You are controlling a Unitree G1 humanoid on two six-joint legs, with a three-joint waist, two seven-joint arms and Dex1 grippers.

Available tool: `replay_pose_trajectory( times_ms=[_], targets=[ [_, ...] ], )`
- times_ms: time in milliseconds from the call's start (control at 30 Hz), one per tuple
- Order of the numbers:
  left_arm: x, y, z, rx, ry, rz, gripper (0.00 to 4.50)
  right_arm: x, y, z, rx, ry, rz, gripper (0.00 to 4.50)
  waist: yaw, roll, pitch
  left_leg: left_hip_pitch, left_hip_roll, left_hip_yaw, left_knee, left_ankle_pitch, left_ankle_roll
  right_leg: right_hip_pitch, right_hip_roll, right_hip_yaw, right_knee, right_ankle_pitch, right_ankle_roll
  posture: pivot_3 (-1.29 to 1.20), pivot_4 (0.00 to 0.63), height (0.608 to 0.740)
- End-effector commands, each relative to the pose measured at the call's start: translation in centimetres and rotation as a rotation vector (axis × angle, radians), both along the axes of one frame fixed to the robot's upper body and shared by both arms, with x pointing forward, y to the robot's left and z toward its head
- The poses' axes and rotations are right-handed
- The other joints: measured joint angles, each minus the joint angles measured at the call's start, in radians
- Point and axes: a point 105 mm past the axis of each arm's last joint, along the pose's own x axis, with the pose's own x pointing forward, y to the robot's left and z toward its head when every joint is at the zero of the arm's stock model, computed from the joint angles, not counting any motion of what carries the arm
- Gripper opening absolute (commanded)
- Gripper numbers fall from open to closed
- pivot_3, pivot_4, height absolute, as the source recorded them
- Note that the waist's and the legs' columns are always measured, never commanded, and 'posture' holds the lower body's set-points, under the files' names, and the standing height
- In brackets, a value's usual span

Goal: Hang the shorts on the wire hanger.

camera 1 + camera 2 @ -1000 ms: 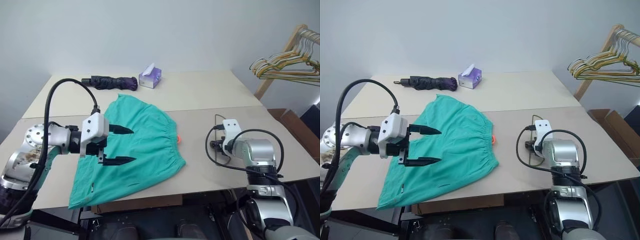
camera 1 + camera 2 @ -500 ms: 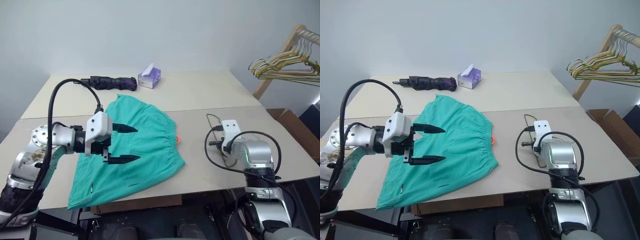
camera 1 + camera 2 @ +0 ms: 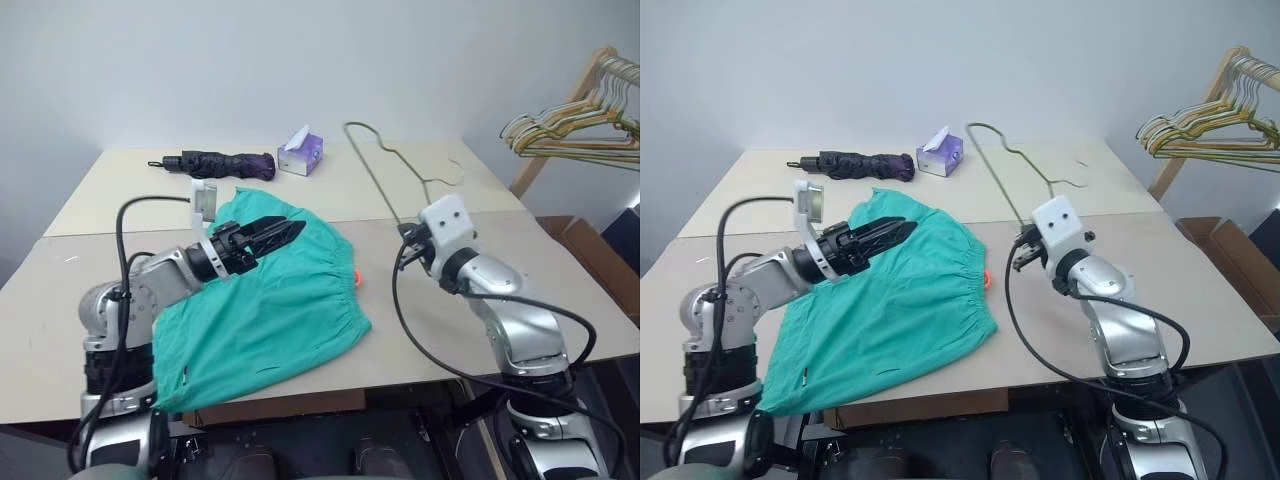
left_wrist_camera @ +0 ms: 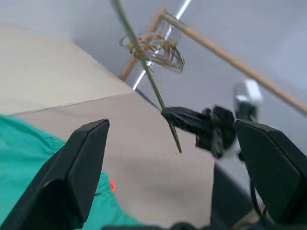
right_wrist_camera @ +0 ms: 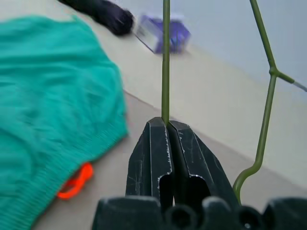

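Note:
The teal shorts (image 3: pixel 270 310) lie flat on the near table, their orange tag (image 3: pixel 357 279) at the middle of the waistband, on the right. My right gripper (image 5: pixel 166 123) is shut on the thin olive wire hanger (image 3: pixel 372 175), holding it tilted up off the table just right of the shorts. The hanger's hook (image 3: pixel 452 175) points away to the right. My left gripper (image 3: pixel 290 230) hovers over the far part of the shorts and points toward the hanger. Its jaws stand wide open and hold nothing, as the left wrist view shows, with the right gripper (image 4: pixel 192 122) and the wire (image 4: pixel 149 79) between its fingers.
A folded dark umbrella (image 3: pixel 215 163) and a purple tissue box (image 3: pixel 301 152) sit on the far table. A wooden rack with a bunch of hangers (image 3: pixel 575 120) stands off to the right, with a cardboard box (image 3: pixel 590 250) below it.
My right gripper shut on the hanger and raised it up and leftward off the table. My left gripper rolled over and moved forward and right above the shorts, staying open.

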Motion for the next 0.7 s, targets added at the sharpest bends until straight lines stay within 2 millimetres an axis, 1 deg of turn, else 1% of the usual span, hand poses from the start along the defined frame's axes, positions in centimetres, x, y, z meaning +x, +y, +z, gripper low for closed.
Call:
replay_pose_trajectory(
  times_ms=[33, 133, 267, 433, 500, 600, 700],
  targets=[
    [-0.1, -1.0, 2.3, -0.061, -0.069, 0.042, 4.50, -1.8, 2.2, 2.6, -0.014, -0.150, 0.140, 0.05, 0.001, 0.000, 0.000, 0.000, 0.000, 0.000, 0.000, 0.000, 0.000, 0.000, 0.000, 0.000, 0.000, 0.000, 0.000, 0.03, 0.000, 0.740],
    [0.6, -1.5, 2.8, -0.077, -0.070, 0.123, 4.50, -2.9, 3.4, 2.9, -0.004, -0.191, 0.209, 0.05, 0.003, 0.000, 0.000, 0.000, 0.000, 0.000, 0.000, 0.000, 0.000, 0.000, 0.000, 0.000, 0.000, 0.000, 0.000, 0.03, 0.000, 0.740],
    [1.0, -1.5, 3.6, -0.165, -0.067, 0.181, 4.50, -4.4, 5.0, 2.7, -0.011, -0.220, 0.303, 0.05, 0.005, 0.000, 0.000, 0.001, 0.000, 0.000, 0.000, 0.000, 0.000, 0.001, 0.000, 0.000, 0.000, 0.000, -0.001, 0.03, 0.000, 0.740],
    [1.2, -1.6, 3.9, -0.184, -0.056, 0.199, 4.50, -4.4, 5.7, 2.0, -0.045, -0.221, 0.314, 0.05, 0.010, 0.000, 0.000, 0.001, -0.001, 0.000, 0.000, 0.000, 0.000, 0.001, 0.000, 0.000, 0.000, 0.000, -0.001, 0.03, 0.000, 0.740],
    [1.2, -1.7, 4.0, -0.217, -0.047, 0.209, 4.50, -4.4, 5.8, 1.9, -0.046, -0.222, 0.313, 0.05, 0.014, 0.000, 0.000, 0.001, -0.001, 0.000, 0.000, 0.000, 0.000, 0.001, 0.000, 0.000, 0.000, 0.000, -0.001, 0.03, 0.000, 0.740],
    [1.5, -1.8, 3.9, -0.237, -0.024, 0.226, 3.91, -4.2, 5.8, 1.6, -0.054, -0.222, 0.295, 0.00, 0.024, -0.001, 0.000, 0.001, -0.001, 0.000, 0.000, 0.000, 0.000, 0.001, 0.000, 0.000, -0.001, 0.000, -0.001, 0.02, 0.000, 0.740],
    [1.7, -2.0, 3.8, -0.245, -0.004, 0.236, 3.02, -4.0, 5.7, 1.7, -0.055, -0.230, 0.277, 0.00, 0.028, -0.001, 0.000, 0.001, -0.001, 0.000, 0.000, 0.000, 0.000, 0.001, 0.000, 0.000, -0.001, 0.000, -0.001, 0.02, 0.000, 0.740]
  ],
)
